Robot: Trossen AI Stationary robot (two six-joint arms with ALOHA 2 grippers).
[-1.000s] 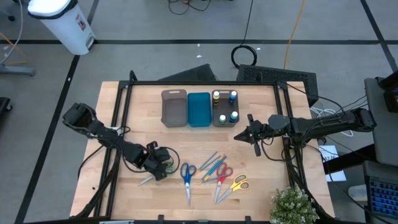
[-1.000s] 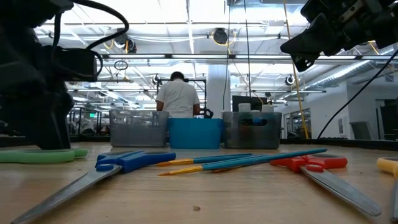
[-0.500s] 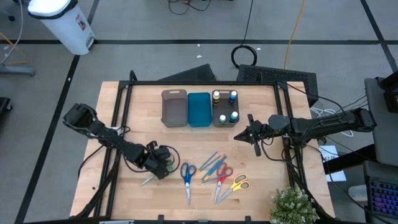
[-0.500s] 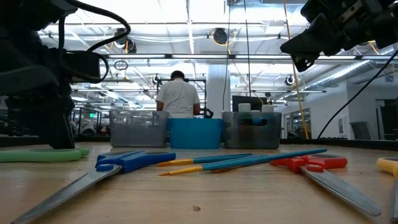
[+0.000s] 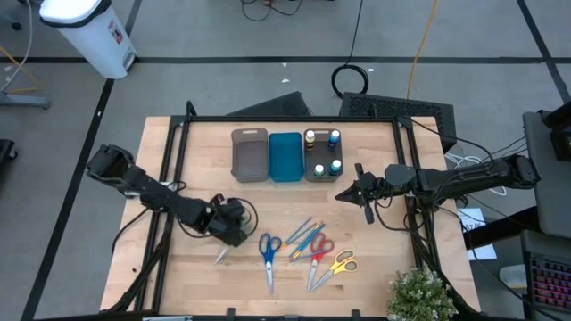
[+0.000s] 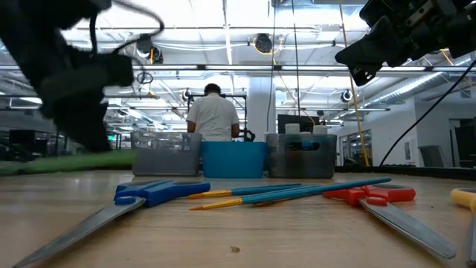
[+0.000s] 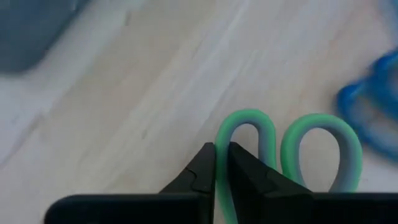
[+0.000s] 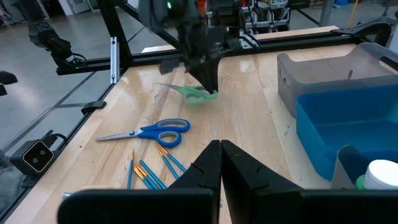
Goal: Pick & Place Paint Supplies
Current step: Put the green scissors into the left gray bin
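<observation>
My left gripper (image 5: 230, 223) is near the table's near-left part, shut on the green-handled scissors (image 5: 221, 253), which also show in the right wrist view (image 8: 189, 93) and as a blurred green bar in the low view (image 6: 74, 160). Blue scissors (image 5: 268, 251), red scissors (image 5: 318, 251), yellow scissors (image 5: 339, 264) and thin coloured brushes (image 5: 306, 235) lie flat on the table's near middle. Small white-capped bottles (image 5: 322, 152) stand in a grey bin at the far edge. My right gripper (image 5: 357, 192) waits shut above the table's right part. My left gripper pinches one side of a green handle loop (image 7: 219, 180) between its two fingers, coming from above and pointing down. The band of the loop runs up between the fingers. The scissors sit nearly level, above the table, with the blades (image 8: 166, 86) pointing toward the near edge.
A grey tray (image 5: 250, 154) and a blue tray (image 5: 285, 156) stand side by side at the far edge, left of the bottle bin. A potted plant (image 5: 419, 294) sits at the near-right corner. A person (image 6: 212, 112) stands in the room behind. Bare wood lies left of the trays.
My left gripper has risen and moved a little toward the far edge, now shut on the green scissors. The scissors lay on the table a second ago and are now lifted off it, carried along with the gripper.
</observation>
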